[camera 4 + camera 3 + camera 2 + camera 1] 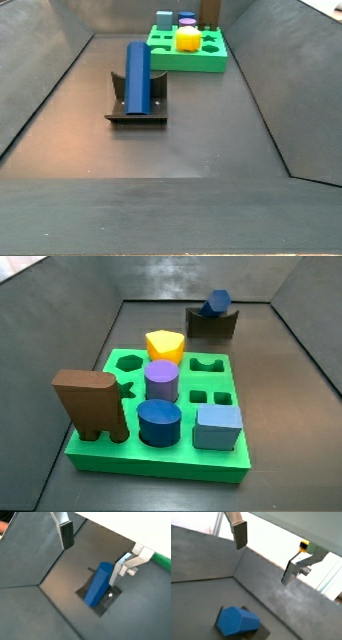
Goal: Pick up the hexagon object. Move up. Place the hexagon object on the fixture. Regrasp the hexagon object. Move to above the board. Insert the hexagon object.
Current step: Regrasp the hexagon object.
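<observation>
While the hexagon object is lying propped in the notch of the fixture, I am judging that it is parked there so I can take a fresh grip for insertion. It is sitting on the desk apart from the board, which is lying toward one o'clock in that side view. I am seeing the hexagon hole waiting unfilled at the board's ten o'clock corner. My claw is hovering above the bar, spread wide, gripping nothing and touching nothing; both fingers are standing clear.
</observation>
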